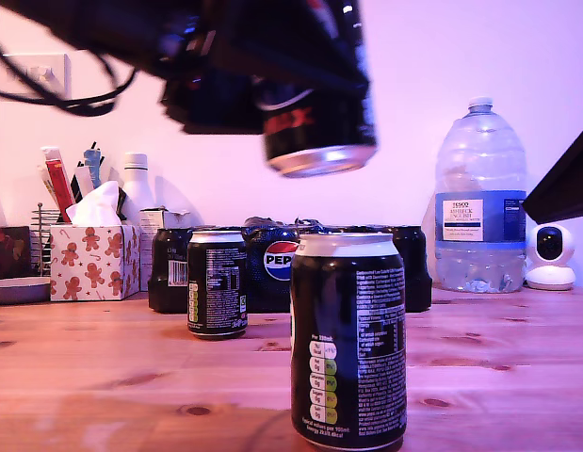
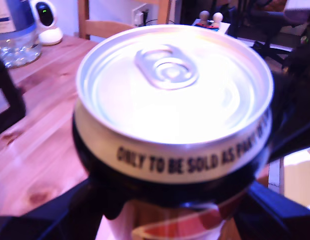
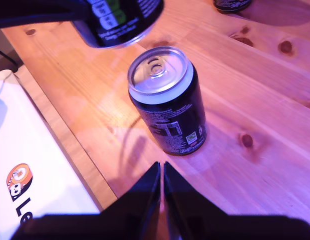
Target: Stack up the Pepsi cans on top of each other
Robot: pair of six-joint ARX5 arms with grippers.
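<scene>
High above the wooden table (image 1: 103,377), my first gripper (image 1: 272,94) carries a Pepsi Max can (image 1: 319,127) clamped by its sides, tilted, its silver base showing in the exterior view. Almost directly below stands a second can (image 1: 348,339), upright at the near edge of the table; a third can (image 1: 217,282) stands farther back, to the exterior view's left, in front of the shrink-wrapped multipack (image 1: 282,264).

These cans look rigid and smooth, probably slippery, and a tilted base will likely slide off the rim below. A grip across the mid-body suits them, leaving the base free to seat.

My second gripper (image 3: 161,180) hovers just beside the near can, its jaws pressed together on nothing, pointing down at the tabletop.
</scene>
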